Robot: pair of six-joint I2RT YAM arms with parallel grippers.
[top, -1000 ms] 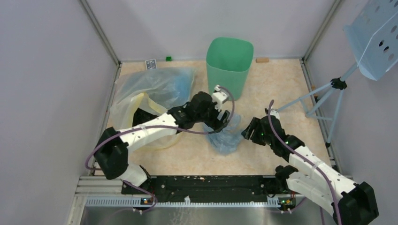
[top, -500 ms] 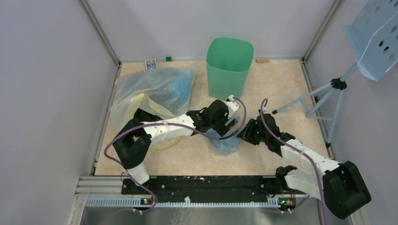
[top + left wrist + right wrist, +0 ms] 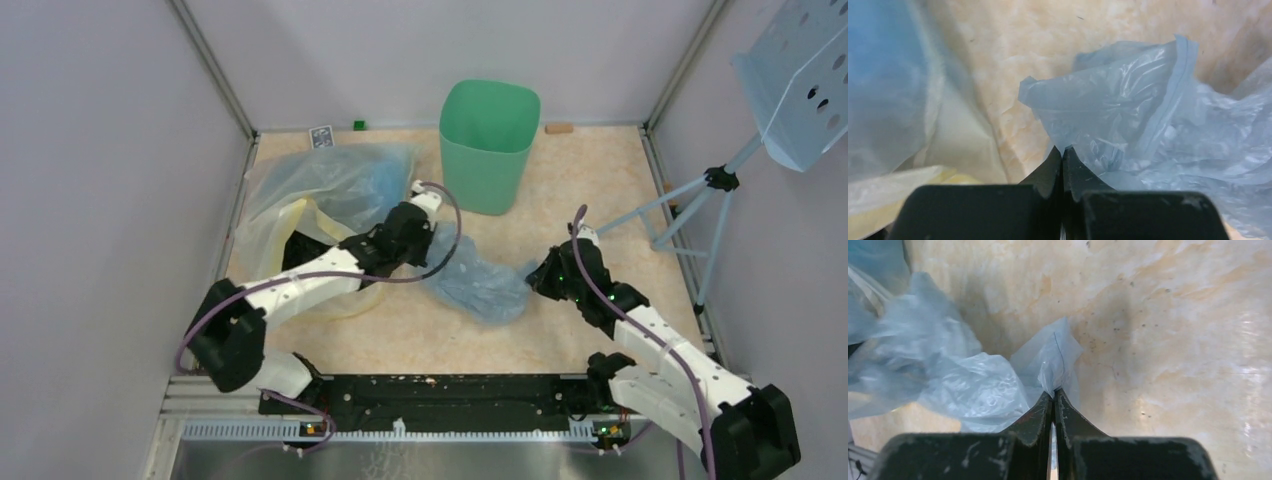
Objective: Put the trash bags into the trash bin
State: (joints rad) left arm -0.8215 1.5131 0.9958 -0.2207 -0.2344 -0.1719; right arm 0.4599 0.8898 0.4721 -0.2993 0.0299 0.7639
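— So, starting at the near edge of the table point(image 3: 600, 190), what are the arms doing?

— Both reach in toward the middle. The left claw point(image 3: 1063, 156) is pinched tight on a fold of the trash bag point(image 3: 478, 288). The right claw point(image 3: 1053, 396) is pinched tight on a corner at the bag's other side. No gap shows between either pair of fingers, only thin plastic.

— Where does the bag sit?

— Near the centre of the table, between the two claws, crumpled and low. Most of it rests on the surface; I judge it stretched a little, not lifted.

— Which way does it run?

— Its long axis goes side to side, roughly along the near edge, with the left end slightly farther back than the right. I cannot tell which end is the mouth.

— How far along is the job?

— Early, I think. The grasp looks made, and the lift, the carry and the drop are all left. The bin point(image 3: 488, 140) stands upright at the middle of the far edge, close behind the bag, and nothing blue shows inside it.

— Anything else out there?

— A bigger yellowish clear bag point(image 3: 320, 195) lies toward the far left corner, beside the left arm. A tripod point(image 3: 718, 180) stands at the right edge.
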